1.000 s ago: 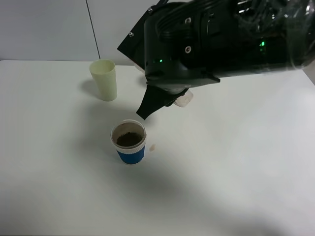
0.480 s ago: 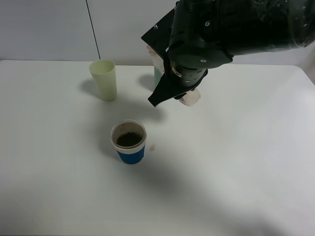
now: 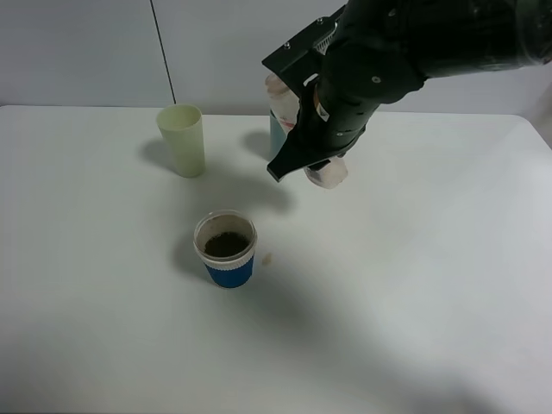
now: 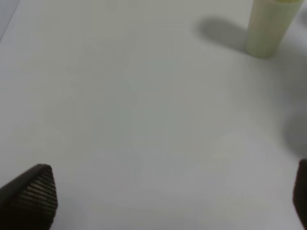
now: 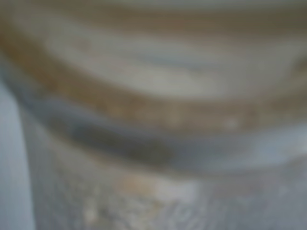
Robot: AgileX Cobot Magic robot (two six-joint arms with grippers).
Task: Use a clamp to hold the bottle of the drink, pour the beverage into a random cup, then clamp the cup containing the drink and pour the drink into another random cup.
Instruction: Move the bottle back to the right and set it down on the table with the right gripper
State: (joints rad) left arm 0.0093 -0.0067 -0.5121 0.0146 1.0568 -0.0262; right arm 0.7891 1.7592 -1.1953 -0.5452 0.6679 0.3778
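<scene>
The bottle hangs in the air over the back middle of the table, tilted, with my right gripper shut on it. Its neck end points up and to the left. In the right wrist view the bottle is a blur that fills the whole picture. The white cup with the blue band stands in front of it on the table, with dark brown beverage inside. The pale yellow-green tumbler stands upright at the back left. My left gripper is open over bare table, with nothing between its fingers.
A teal cup stands behind the bottle, mostly hidden by the right arm. A small brown drop lies on the white table just right of the blue-banded cup. A grey wall runs behind the table.
The right arm has drawn back and to the right, away from above the blue-banded cup. The bottle has swung with it and its neck now points upward. The left gripper has not moved.
</scene>
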